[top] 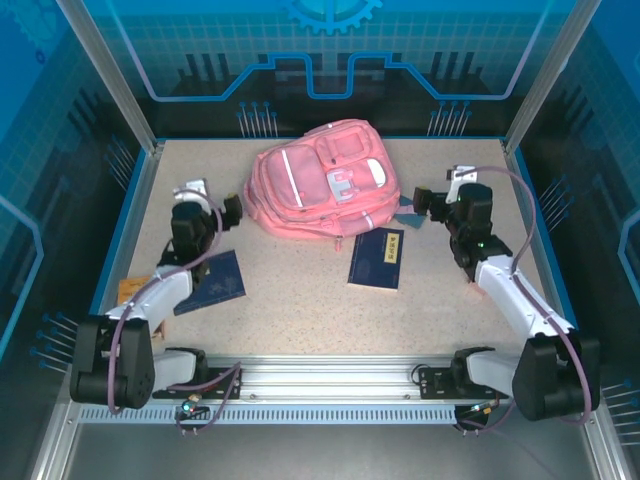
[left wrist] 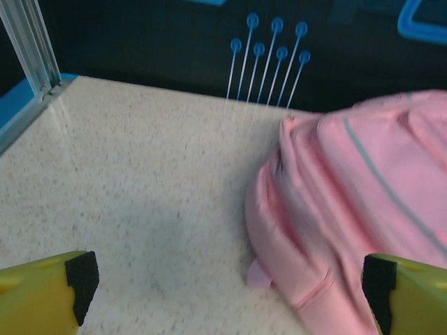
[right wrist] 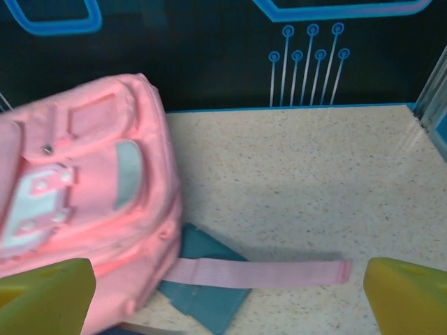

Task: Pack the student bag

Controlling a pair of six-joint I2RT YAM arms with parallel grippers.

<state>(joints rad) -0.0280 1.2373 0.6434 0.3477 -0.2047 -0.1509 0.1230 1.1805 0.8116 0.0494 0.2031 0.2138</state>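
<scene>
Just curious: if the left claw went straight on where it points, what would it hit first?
Probably the side of the large pink fabric backpack, close ahead of the left claw; depth is unclear.

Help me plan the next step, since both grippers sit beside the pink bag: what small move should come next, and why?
Probably ease the left gripper inward toward the side of the student bag. It and the right gripper stand open beside the bag, holding nothing, and the dark blue books lie unpacked on the table.
</scene>
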